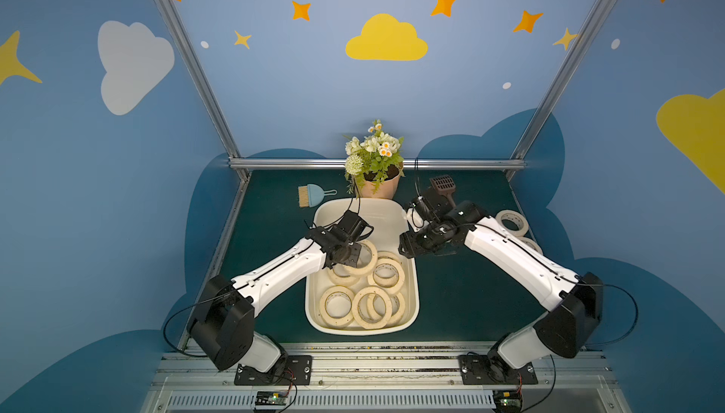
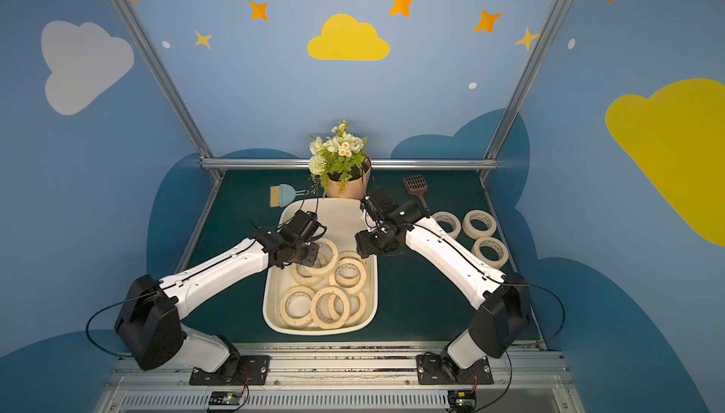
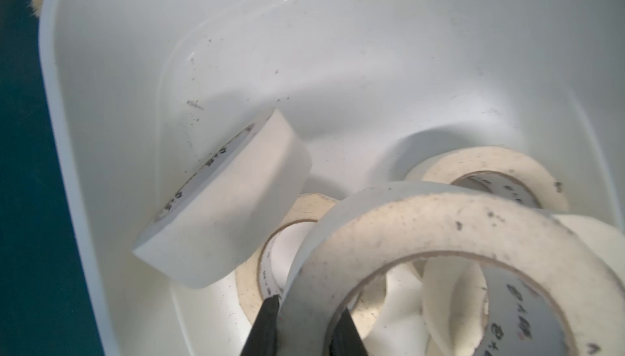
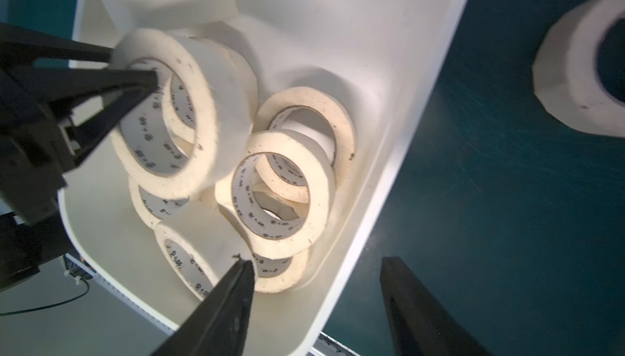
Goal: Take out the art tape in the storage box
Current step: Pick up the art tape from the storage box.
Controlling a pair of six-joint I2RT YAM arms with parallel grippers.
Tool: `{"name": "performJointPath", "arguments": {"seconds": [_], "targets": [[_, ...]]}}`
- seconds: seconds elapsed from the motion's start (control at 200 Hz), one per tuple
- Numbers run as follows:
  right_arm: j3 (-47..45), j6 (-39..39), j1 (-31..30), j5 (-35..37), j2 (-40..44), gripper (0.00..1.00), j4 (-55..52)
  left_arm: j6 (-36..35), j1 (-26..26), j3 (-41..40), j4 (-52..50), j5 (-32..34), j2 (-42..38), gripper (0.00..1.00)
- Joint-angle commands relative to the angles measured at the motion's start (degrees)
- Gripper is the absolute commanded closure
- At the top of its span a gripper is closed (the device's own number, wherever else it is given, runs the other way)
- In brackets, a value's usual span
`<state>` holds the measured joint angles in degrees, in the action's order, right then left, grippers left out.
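Observation:
The storage box (image 1: 415, 297) is an off-white tub at the table's middle, holding several cream art tape rolls (image 1: 338, 306). My left gripper (image 1: 348, 258) reaches into the box from the left and is shut on the wall of one roll (image 3: 439, 222), one finger inside the ring and one outside. That roll (image 4: 203, 100) is tilted up over the others. My right gripper (image 4: 318, 269) hangs open over the box's right rim (image 4: 389, 141), one finger over the box and one over the mat, holding nothing. Three more rolls (image 2: 479, 223) lie on the mat to the right.
Behind the box stands a peach flower pot (image 1: 378, 188). A blue dustpan with a brush (image 1: 312, 195) lies at the back left and a brown slotted scoop (image 1: 443, 185) at the back right. A metal rail (image 1: 372, 356) runs along the table's front.

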<state>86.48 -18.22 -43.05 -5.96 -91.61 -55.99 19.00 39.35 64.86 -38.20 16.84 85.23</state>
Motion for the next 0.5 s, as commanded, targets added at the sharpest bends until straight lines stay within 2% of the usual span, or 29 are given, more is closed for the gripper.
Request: {"name": "performJointPath", "arguments": {"seconds": [0.0,0.305,0.41,0.496], "targets": [[4.0,-0.8,-2.0,-2.5,-3.7,0.37,1.0,1.6,1.6,2.1,-0.8,-0.7,-1.3,0.93],[7.1,-2.3,-2.6,-4.9,-10.1,0.43,3.1,2.1,4.0,4.3,-0.2,-0.7,-3.0,0.93],[7.9,-2.4,-2.6,-4.8,-11.6,0.59,3.1,2.1,4.3,4.2,0.4,-1.0,-3.7,0.93],[8.2,-2.4,-2.6,-4.5,-12.1,0.75,3.1,2.3,4.3,3.7,0.7,-1.2,-4.2,0.92]]}}
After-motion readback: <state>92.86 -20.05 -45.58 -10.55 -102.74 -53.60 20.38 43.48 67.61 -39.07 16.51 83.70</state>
